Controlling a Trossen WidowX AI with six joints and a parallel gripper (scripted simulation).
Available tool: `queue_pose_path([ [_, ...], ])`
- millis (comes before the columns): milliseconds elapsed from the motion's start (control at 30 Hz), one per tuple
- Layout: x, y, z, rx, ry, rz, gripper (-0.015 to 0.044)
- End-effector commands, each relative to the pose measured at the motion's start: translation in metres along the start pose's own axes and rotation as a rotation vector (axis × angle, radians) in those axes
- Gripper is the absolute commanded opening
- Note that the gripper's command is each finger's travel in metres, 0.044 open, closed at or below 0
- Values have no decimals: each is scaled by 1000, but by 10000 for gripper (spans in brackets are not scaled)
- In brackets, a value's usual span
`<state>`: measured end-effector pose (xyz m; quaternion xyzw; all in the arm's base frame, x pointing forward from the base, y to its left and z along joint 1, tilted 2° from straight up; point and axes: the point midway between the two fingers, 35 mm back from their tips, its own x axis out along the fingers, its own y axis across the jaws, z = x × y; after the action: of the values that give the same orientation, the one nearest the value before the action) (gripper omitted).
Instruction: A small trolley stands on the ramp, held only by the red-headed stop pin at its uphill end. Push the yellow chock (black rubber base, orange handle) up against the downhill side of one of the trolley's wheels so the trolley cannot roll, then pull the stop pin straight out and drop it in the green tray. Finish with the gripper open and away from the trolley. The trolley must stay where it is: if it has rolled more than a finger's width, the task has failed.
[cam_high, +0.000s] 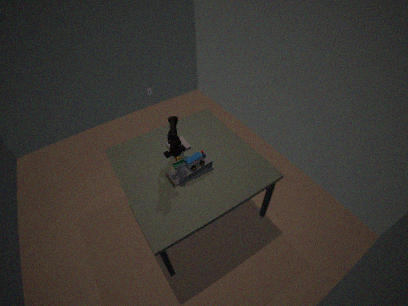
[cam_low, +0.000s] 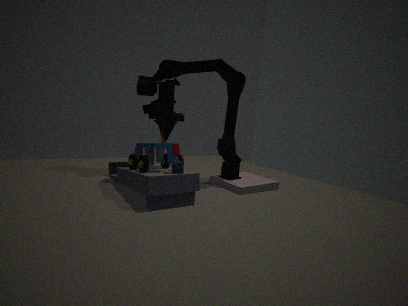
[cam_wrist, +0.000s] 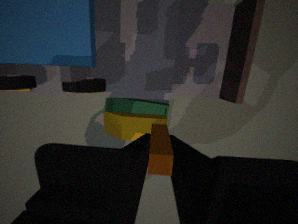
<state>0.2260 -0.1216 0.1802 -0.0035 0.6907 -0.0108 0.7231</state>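
My gripper (cam_high: 176, 156) (cam_low: 167, 140) (cam_wrist: 158, 139) is shut on the orange handle of the yellow chock (cam_high: 178, 159) (cam_wrist: 127, 125). It holds the chock in the air, above and beside the ramp on the tray side. The chock's black base cannot be made out. The blue trolley (cam_high: 196, 158) (cam_low: 150, 145) (cam_wrist: 45, 32) stands on the grey ramp (cam_high: 202, 172) (cam_low: 172, 183), left of the chock in the wrist view. The red-headed stop pin (cam_high: 202, 152) (cam_low: 176, 149) is at the trolley's uphill end. The green tray (cam_high: 178, 164) (cam_wrist: 135, 106) shows just past the chock, partly hidden by it.
A dark brown end board (cam_low: 117, 166) (cam_wrist: 240, 50) crosses the low end of the ramp. The arm's pale base plate (cam_high: 186, 143) (cam_low: 255, 183) lies behind the ramp. Shadows of the arm fall across the ramp and table.
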Motion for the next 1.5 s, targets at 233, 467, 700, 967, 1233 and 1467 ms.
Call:
queue_pose_path([
  [233, 0, -18, 4, -5, -8, 119, 0],
  [467, 3, -19, 18, -5, -10, 119, 0],
  [700, 6, -20, 34, -5, -11, 119, 0],
  [967, 18, -19, 33, -5, -11, 119, 0],
  [1233, 37, -18, 35, -5, -11, 119, 0],
  [1467, 53, -17, 36, -5, -11, 119, 0],
])
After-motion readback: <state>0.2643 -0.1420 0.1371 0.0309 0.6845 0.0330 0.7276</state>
